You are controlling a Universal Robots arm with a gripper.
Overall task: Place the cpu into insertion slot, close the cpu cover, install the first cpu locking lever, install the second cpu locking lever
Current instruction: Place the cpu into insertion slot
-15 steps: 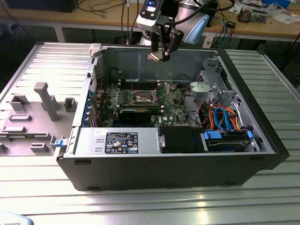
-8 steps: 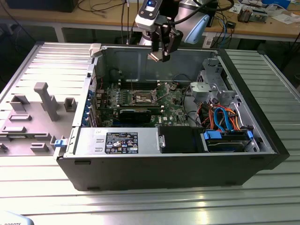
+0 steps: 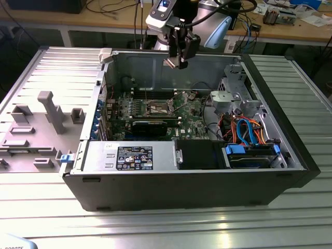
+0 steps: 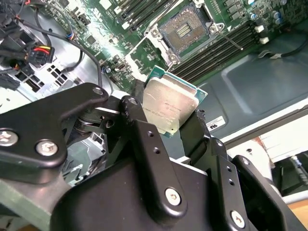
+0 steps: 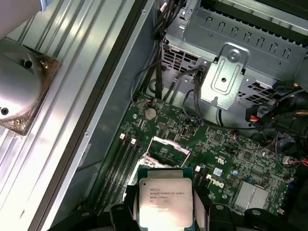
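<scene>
Black sheet-metal computer case lies open on its side, holding a green circuit board against its floor. Near the board's middle sits the insertion slot, a small square silver-rimmed socket whose dark centre is uncovered in the second wrist view. A long black card lies just beside it toward the case's near wall. A silvery drive cage and orange and blue cables fill the corner at the exterior view's right. The case rests on a ribbed grey metal table, with a wooden bench behind. The black gripper hangs above the case's far wall, its fingers clamped on the edges of the cpu, a flat silver-grey square chip well above the socket.
</scene>
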